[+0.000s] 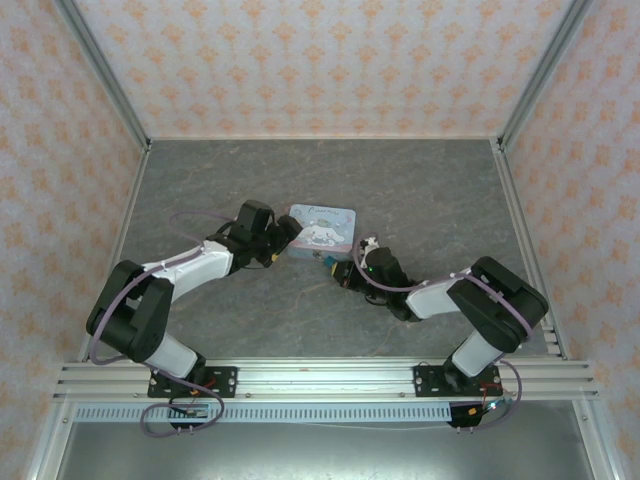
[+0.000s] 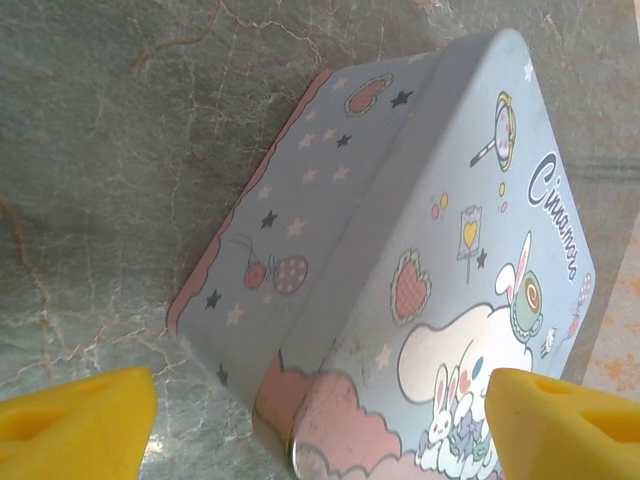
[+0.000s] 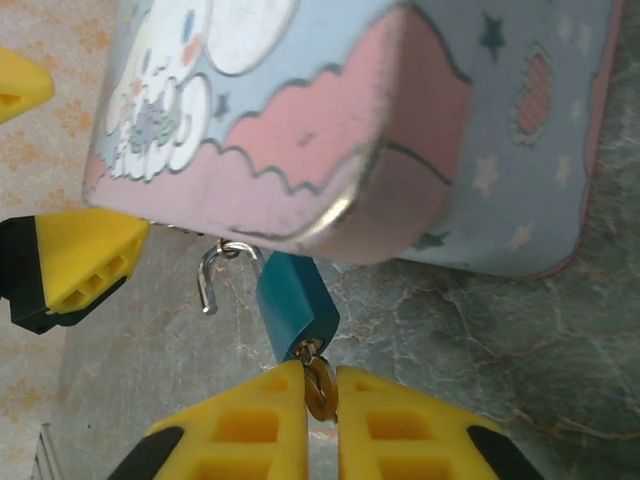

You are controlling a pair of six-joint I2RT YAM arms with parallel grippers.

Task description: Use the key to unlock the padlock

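Padlock (image 3: 296,305): sm. teal body w/ silver shackle (image 3: 212,275), held up off grey marbled table (image 3: 480,340), tight against pale blue tin (image 3: 300,120) at its near corner.
Posn: 12 o'clock from right claw (image 3: 320,400), just beyond its tips. Shackle hooks out at 10 o'clock from body, one end hanging free.
Key (image 3: 320,388): brass-coloured head at body's 6 o'clock end, pinched btw. right claw's yellow pads, which are nearly together on it.
Left claw (image 2: 320,425): tips wide apart, tin ahead at 12 o'clock.
Writing: lid script reads "Cinnamo…", rest not clear. Print incl. white cartoon dog, hearts, stars. Marks on padlock too small to tell.
Hidden: upper end of body and shackle root under tin's overhanging corner. Key blade not seen. Whether shackle passes through anything on tin: cannot tell.
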